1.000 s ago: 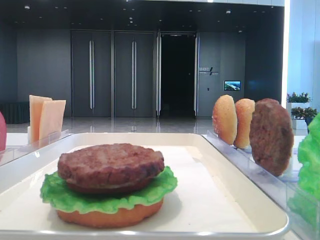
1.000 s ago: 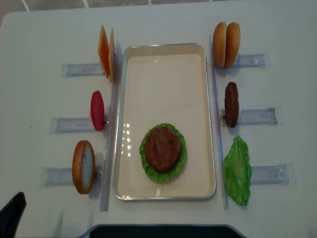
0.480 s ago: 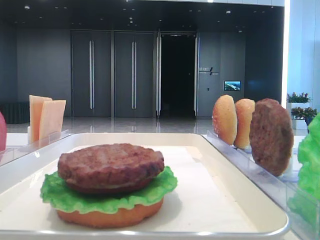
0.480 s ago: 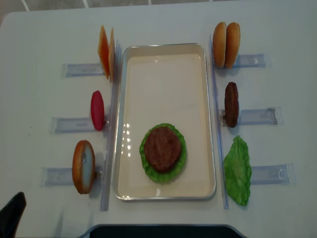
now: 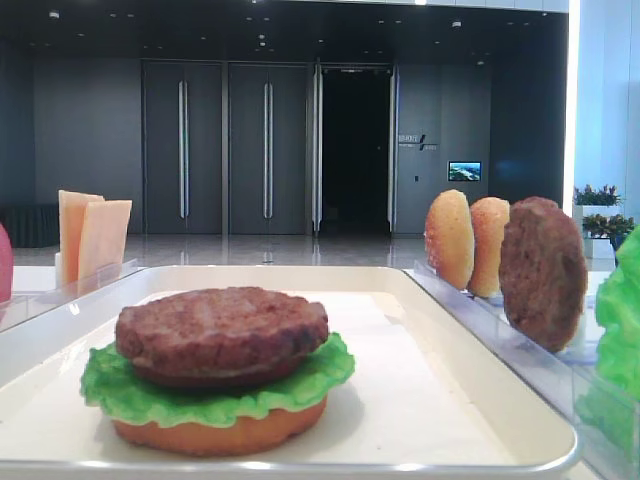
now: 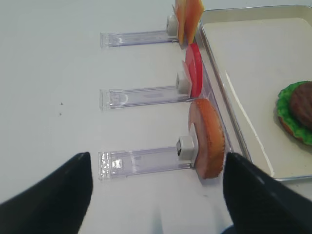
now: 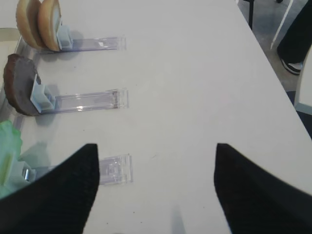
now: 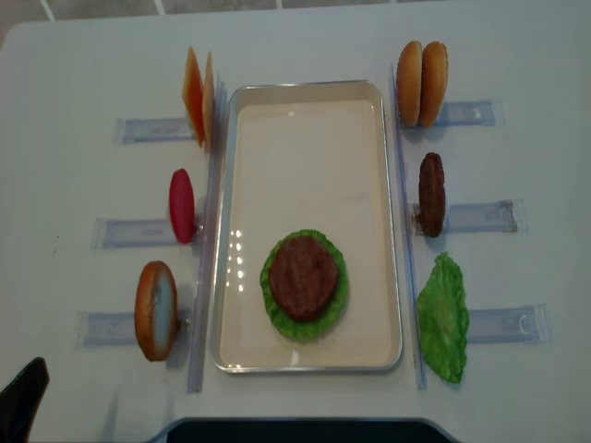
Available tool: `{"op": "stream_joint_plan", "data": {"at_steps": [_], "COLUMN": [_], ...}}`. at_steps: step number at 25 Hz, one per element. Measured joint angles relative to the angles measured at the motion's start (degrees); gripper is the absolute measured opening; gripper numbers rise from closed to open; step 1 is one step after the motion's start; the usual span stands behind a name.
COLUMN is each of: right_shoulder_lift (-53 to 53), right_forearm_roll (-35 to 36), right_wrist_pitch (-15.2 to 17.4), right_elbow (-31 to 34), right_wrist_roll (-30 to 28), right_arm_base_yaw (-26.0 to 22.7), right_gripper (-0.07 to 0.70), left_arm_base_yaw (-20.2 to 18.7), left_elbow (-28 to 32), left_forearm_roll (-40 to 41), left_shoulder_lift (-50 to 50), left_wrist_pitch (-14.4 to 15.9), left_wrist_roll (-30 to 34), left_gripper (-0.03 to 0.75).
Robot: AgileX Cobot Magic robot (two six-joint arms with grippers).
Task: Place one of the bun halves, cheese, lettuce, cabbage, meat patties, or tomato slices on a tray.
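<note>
Stillness is what we read across the last second — nothing on the desk has shifted, and the stack on the tray sits as it did: base bun, lettuce, patty on top, near the tray's front end. We take that to mean the patty placement is finished and both arms are pulled back, waiting on the next layer.

Our right end effector hangs with jaws partly open and empty over bare desk beside the right racks; the left end effector is spread wide, holding nothing, just short of the front left rack.

Remaining pieces stand in their racks: cheese, tomato and a bun half on the left; two bun halves, a second patty and spare lettuce on the right. Nothing blocks either reach — only the rack rails along the tray's edges want care.
</note>
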Motion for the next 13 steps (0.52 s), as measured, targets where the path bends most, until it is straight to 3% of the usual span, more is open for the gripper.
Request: {"op": "stream_joint_plan", "data": {"at_steps": [13], "right_shoulder_lift": [0.0], "right_forearm_roll": [0.0], "right_wrist_pitch": [0.0], "right_elbow": [0.0], "right_wrist_roll": [-0.07], "right_arm_base_yaw": [0.0], "right_gripper": [0.481], "left_arm_base_yaw": [0.0], "left_elbow": [0.0], "left_forearm_roll": [0.0], "left_shoulder_lift": [0.0], "left_wrist_pitch": [0.0], "left_wrist_roll": [0.0], "left_gripper": [0.639]}}
